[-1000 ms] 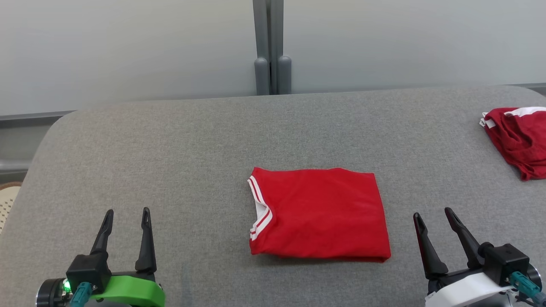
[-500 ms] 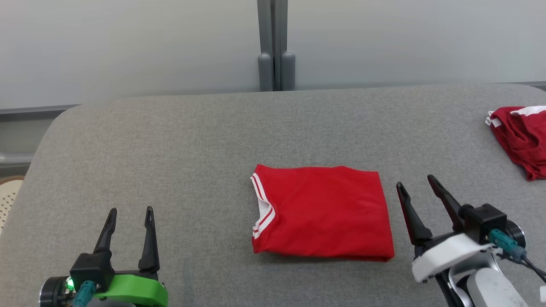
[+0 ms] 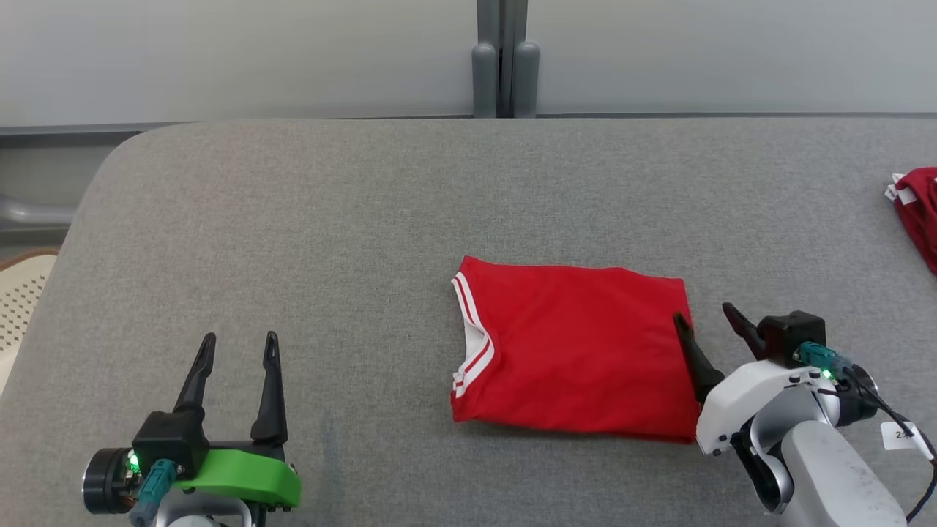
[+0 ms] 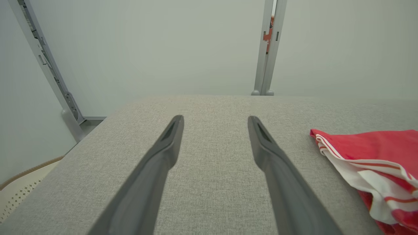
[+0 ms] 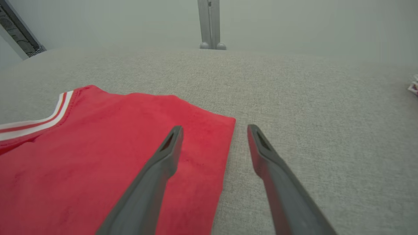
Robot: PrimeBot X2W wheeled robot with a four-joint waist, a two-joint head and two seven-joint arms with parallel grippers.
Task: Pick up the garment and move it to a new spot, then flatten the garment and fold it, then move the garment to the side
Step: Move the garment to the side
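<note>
Two tools spread: right tool (image 3: 701, 312) straddles garment (image 3: 578, 351) edge, left tool (image 3: 241, 336) well aside

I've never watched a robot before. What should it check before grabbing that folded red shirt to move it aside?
1. Shirt folded: ok, a neat rectangle on the table.
2. Right gripper open: ok.
3. Right gripper lined up: ok, one finger over the shirt's right edge, the other over bare table.
4. Finger touching cloth: cannot tell.
5. Left gripper out of the way: ok, open, well left of the shirt.
6. Other garment apart from the shirt: ok, at the far right.
</note>
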